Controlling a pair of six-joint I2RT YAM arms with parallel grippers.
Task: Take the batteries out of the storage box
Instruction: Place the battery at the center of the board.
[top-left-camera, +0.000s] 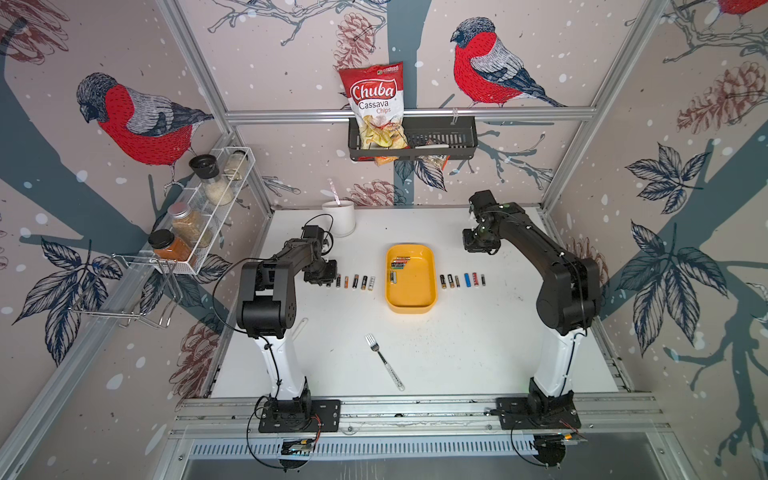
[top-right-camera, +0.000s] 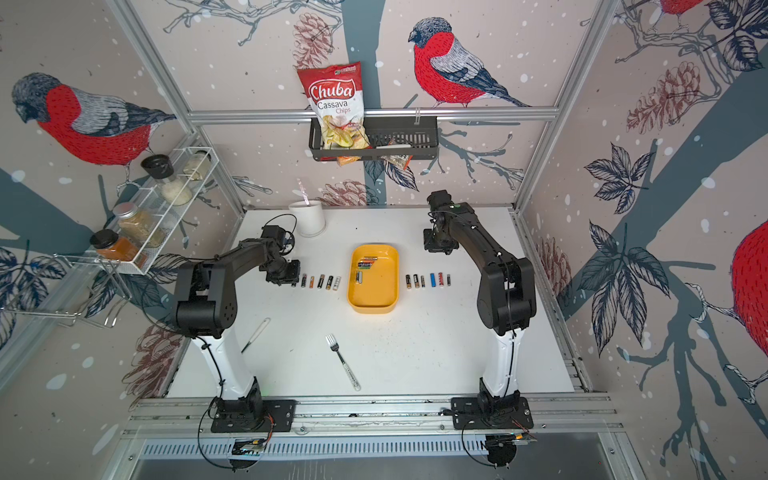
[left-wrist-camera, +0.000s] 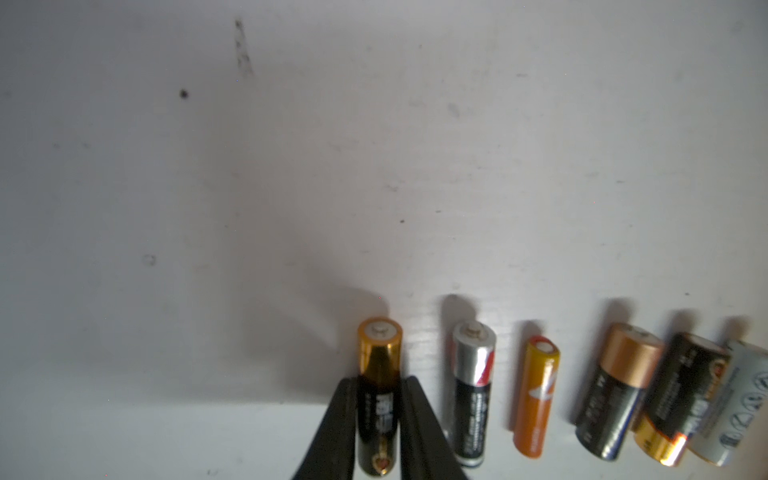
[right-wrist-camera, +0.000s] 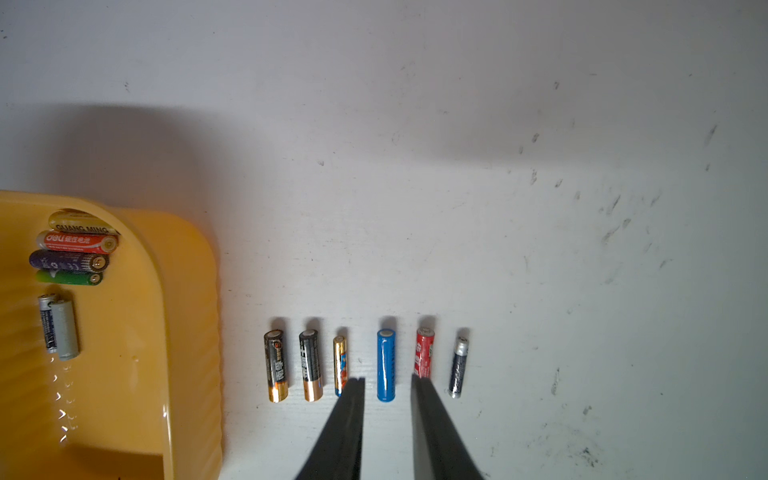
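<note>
The yellow storage box (top-left-camera: 411, 306) (right-wrist-camera: 187, 311) sits mid-table and holds several batteries (top-left-camera: 399, 266) (right-wrist-camera: 75, 249) at its far end. More batteries lie in two rows on the table, one left of the box (top-left-camera: 355, 281) and one right of it (top-left-camera: 462, 280). My left gripper (top-left-camera: 328, 277) (left-wrist-camera: 379, 380) is low at the outer end of the left row. Its fingers are on both sides of a black-and-gold battery (left-wrist-camera: 380, 345) that lies on the table. My right gripper (top-left-camera: 478, 246) (right-wrist-camera: 388, 378) hangs above and behind the right row, slightly open, holding nothing.
A fork (top-left-camera: 384, 361) lies near the table's front. A white mug (top-left-camera: 340, 218) stands at the back left, and a white-handled utensil (top-right-camera: 255, 334) lies by the left arm. A black wall basket (top-left-camera: 440, 141) with a chips bag and a spice rack (top-left-camera: 199, 212) hang above the table.
</note>
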